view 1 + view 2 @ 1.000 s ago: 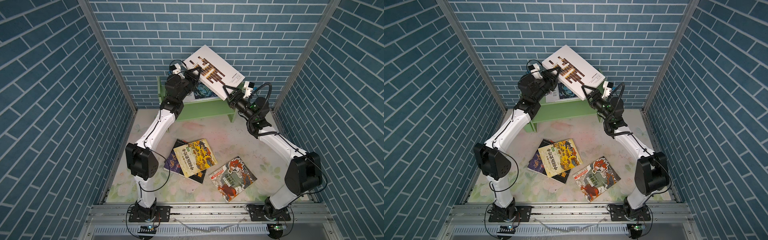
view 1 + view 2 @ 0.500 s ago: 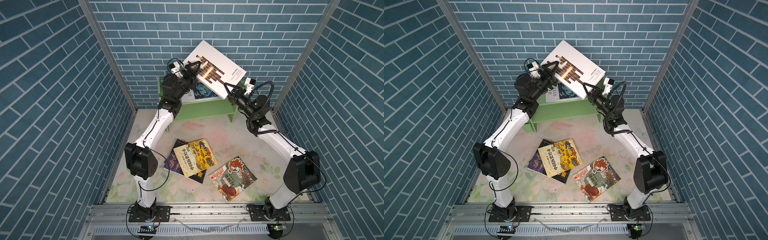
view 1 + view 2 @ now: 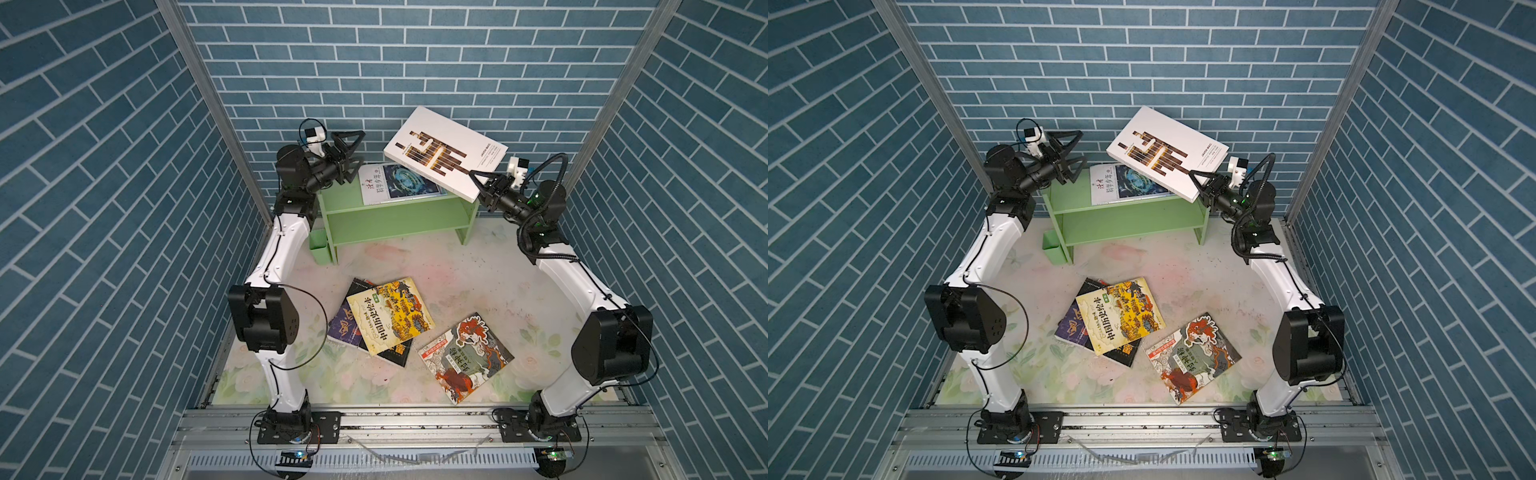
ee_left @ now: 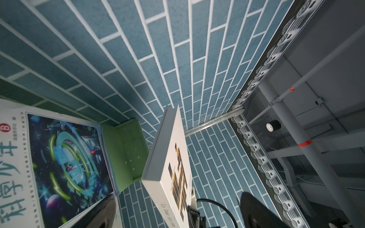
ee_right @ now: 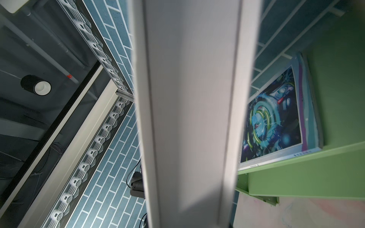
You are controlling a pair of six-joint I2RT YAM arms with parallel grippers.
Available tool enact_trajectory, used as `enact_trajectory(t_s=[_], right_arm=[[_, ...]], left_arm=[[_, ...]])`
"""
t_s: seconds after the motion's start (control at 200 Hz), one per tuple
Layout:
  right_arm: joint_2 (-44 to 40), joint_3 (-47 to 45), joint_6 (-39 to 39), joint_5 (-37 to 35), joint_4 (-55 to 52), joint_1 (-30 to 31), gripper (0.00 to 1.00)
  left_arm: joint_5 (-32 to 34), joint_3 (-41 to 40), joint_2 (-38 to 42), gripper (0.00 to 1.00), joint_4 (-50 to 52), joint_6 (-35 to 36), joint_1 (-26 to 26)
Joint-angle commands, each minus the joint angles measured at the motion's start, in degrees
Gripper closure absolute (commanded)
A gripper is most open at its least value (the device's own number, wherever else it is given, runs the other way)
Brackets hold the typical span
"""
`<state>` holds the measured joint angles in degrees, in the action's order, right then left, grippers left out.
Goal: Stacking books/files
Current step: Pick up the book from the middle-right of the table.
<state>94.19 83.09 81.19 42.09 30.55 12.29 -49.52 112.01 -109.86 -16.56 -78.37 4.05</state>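
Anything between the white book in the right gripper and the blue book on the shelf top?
Nothing visible. The white book hangs tilted over the blue book on the shelf; the open left gripper is off to one side.

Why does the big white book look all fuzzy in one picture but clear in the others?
In the right wrist view the big white book sits very close to the lens, so it is out of focus, while the white-blue book beyond it looks sharper; in the left wrist view it is farther off and crisp; in both top views it is sharp and evenly lit.
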Motion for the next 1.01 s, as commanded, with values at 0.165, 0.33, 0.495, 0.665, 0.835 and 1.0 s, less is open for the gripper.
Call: enact_trajectory(t_s=[0.165, 0.33, 0.495, 0.665, 0.835, 1.0], right_arm=[[-3.1, 4.6, 1.6, 9.8, -5.3, 0.4, 0.77], [-3.1, 5.9, 3.3, 12.3, -5.4, 0.4, 0.77], [-2.7, 7.3, 6.8, 15.1, -3.3, 0.5, 0.76], [-2.5, 7.0, 6.8, 17.2, -4.8, 0.8, 0.76], [-1.1, 8.1, 6.6, 19.1, -5.2, 1.3, 0.76], [1.1, 10.6, 6.5, 20.3, -6.0, 1.4, 0.76]], left_arm=[[-15.1, 7.6, -1.6, 0.00, 19.0, 13.3, 0.3], [-16.3, 8.6, -1.7, 0.00, 22.9, 15.7, 0.9], [-17.3, 9.2, -2.4, 0.01, 25.5, 18.3, 1.7], [-19.0, 9.3, -3.5, 0.16, 18.5, 12.1, 2.0], [-20.1, 8.1, -3.6, 0.28, 13.5, 8.7, 2.2], [-20.6, 7.2, -2.9, 0.41, 13.0, 8.4, 2.3]])
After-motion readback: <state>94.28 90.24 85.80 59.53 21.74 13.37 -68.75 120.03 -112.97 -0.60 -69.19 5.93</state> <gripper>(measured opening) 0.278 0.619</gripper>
